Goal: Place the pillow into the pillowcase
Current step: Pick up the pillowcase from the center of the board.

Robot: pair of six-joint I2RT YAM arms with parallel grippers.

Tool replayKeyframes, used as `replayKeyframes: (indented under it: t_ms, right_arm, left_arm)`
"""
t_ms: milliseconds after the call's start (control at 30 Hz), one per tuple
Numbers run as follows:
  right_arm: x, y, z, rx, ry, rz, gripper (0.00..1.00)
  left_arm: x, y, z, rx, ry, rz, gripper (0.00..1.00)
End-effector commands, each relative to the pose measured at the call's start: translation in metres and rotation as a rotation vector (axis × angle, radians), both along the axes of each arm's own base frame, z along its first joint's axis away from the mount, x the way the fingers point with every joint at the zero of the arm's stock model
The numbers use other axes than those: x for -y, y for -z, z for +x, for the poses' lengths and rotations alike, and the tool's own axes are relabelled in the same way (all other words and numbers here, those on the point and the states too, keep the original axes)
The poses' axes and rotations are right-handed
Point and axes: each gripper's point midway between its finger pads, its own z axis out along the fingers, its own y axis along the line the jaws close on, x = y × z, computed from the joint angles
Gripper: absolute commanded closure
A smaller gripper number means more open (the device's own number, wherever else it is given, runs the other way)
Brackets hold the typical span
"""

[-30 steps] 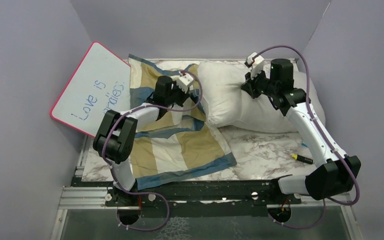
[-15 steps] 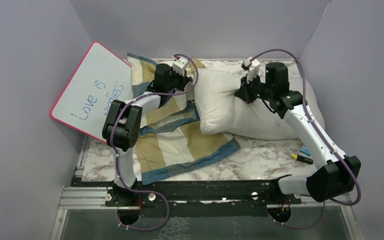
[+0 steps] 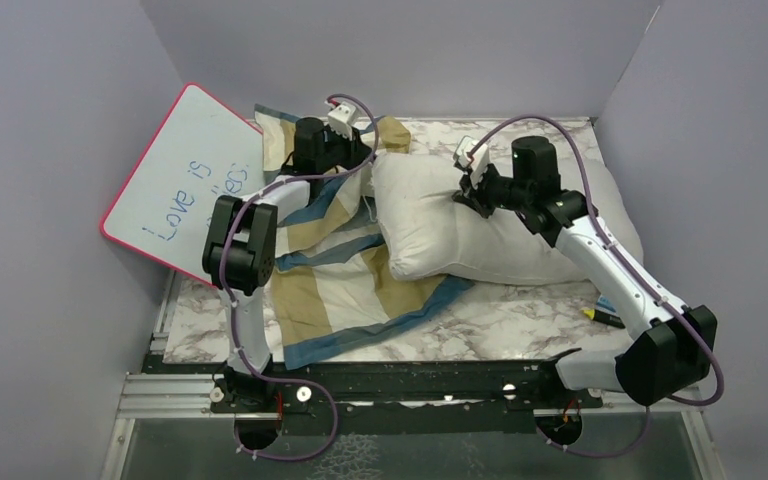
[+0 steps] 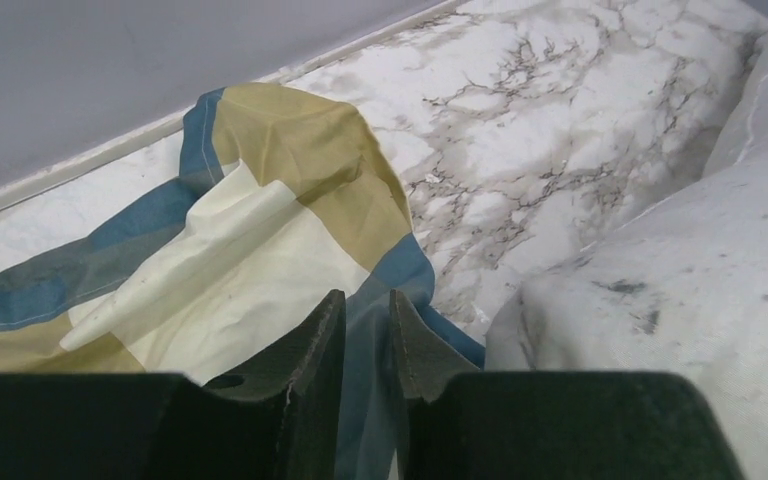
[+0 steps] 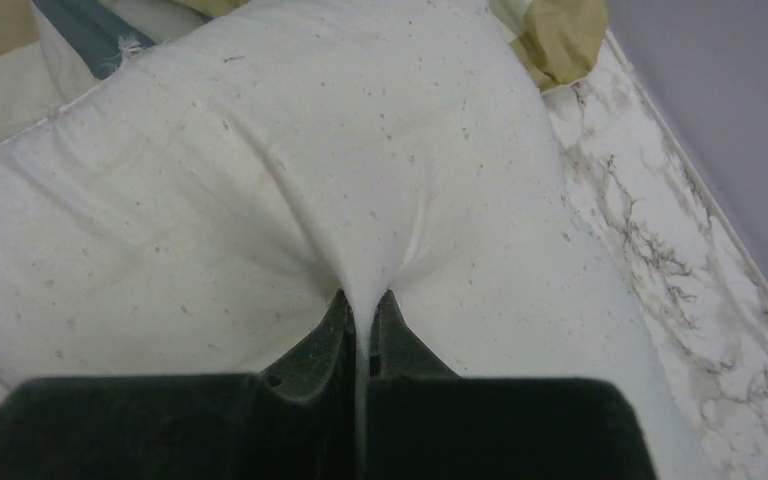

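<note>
**Item 1:** plump white rectangular fabric pillow (image 3: 500, 235). It is lying across the far right of the marble-patterned table (image 3: 520, 320), with its left end resting on item 2 and not yet inside it.

**Item 2:** limp blue, tan and cream checked fabric pillowcase (image 3: 360, 290). It is sprawling crumpled at the left.

**Right gripper** (image 5: 362, 298): is pinching a ridge of pillow cover tight, judged to be for hauling the pillow leftward.

**Left gripper** (image 4: 365, 300): is by the pillowcase's blue hem. Whether it has one layer, both or neither is unclear.

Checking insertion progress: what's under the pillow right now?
The pillow's left end lies over the pillowcase; the rest sits on the marble table. How far the fabric runs beneath it is hidden.
</note>
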Motion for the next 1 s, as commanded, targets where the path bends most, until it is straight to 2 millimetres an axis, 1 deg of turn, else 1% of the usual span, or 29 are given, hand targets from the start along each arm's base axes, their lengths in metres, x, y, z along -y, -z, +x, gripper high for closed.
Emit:
replayKeyframes:
  t_ms: [0, 100, 167, 233, 300, 367, 433, 567, 667, 833, 867, 967]
  right_arm:
    - [0.002, -0.051, 0.023, 0.214, -0.002, -0.028, 0.99]
    - [0.017, -0.058, 0.027, 0.245, 0.088, -0.044, 0.99]
    - [0.028, -0.065, 0.031, 0.274, 0.167, -0.032, 0.99]
    - [0.033, -0.068, 0.03, 0.292, 0.199, -0.014, 0.99]
    - [0.032, -0.071, 0.029, 0.291, 0.202, 0.005, 0.99]
    - [0.034, -0.071, 0.032, 0.27, 0.227, 0.015, 0.99]
    - [0.036, -0.07, 0.035, 0.248, 0.253, 0.016, 0.99]
    - [0.043, -0.066, 0.038, 0.229, 0.298, 0.013, 1.0]
    - [0.046, -0.067, 0.035, 0.238, 0.309, 0.019, 1.0]
    - [0.05, -0.074, 0.033, 0.26, 0.325, 0.028, 0.99]
    - [0.05, -0.074, 0.032, 0.257, 0.322, 0.028, 0.99]
    - [0.05, -0.079, 0.029, 0.259, 0.318, 0.038, 0.99]
  left_arm:
    - [-0.015, -0.043, 0.004, 0.066, 0.014, -0.069, 0.69]
    - [-0.023, -0.054, -0.013, 0.113, 0.031, -0.026, 0.56]
    - [-0.025, -0.051, -0.031, 0.145, 0.072, 0.032, 0.53]
    - [-0.027, -0.041, -0.055, 0.192, 0.137, 0.119, 0.53]
    - [-0.03, -0.032, -0.076, 0.226, 0.177, 0.181, 0.52]
    - [-0.034, -0.025, -0.093, 0.259, 0.22, 0.251, 0.52]
    - [-0.033, -0.016, -0.11, 0.274, 0.284, 0.295, 0.52]
    - [-0.029, 0.011, -0.142, 0.26, 0.44, 0.414, 0.52]
    - [-0.029, 0.029, -0.156, 0.26, 0.49, 0.502, 0.56]
    - [-0.03, 0.053, -0.165, 0.246, 0.511, 0.567, 0.57]
    - [-0.031, 0.061, -0.166, 0.236, 0.509, 0.59, 0.57]
    - [-0.036, 0.08, -0.168, 0.215, 0.493, 0.665, 0.5]
